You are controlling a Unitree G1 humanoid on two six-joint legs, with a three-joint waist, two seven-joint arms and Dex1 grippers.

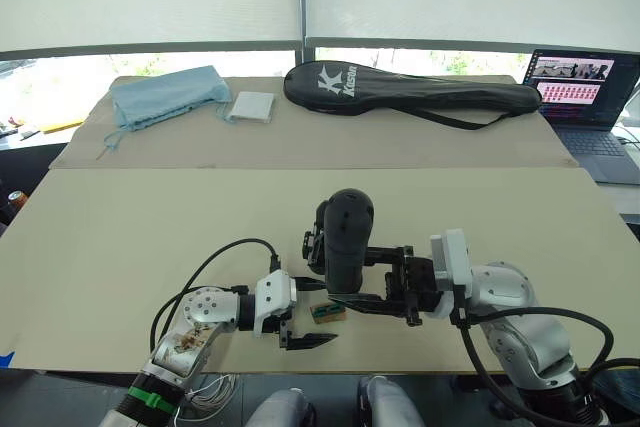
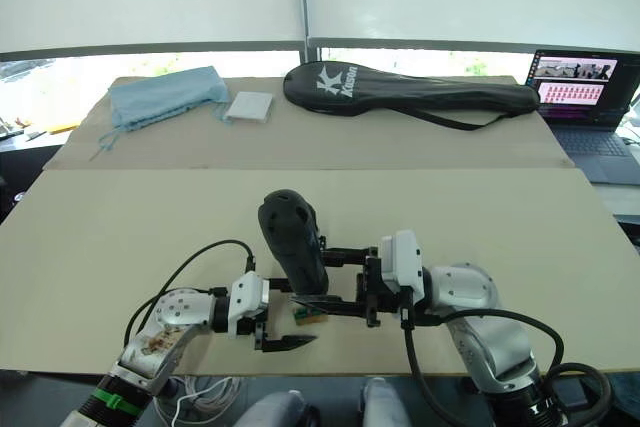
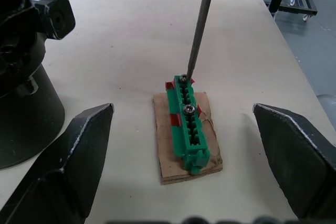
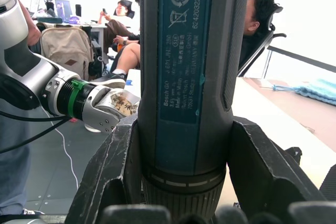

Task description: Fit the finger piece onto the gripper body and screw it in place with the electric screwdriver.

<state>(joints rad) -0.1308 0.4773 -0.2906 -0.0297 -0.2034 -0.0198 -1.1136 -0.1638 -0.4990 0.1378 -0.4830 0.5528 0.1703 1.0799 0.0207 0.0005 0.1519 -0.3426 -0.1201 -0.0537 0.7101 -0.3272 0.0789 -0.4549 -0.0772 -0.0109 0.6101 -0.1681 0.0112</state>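
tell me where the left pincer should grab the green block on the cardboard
Across the long sides of the green block, from above at its free near end. The left pincer already straddles it open, and the screwdriver bit stands on a screw at the far end.

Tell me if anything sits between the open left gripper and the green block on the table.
Nothing visible does. In the left wrist view, the left gripper is open with bare table between it and the green block. The electric screwdriver, held by the right gripper, touches its bit to a screw at the block's far end.

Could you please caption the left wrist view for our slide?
Screwdriver bit on a screw in the green block, between open end effector fingers.
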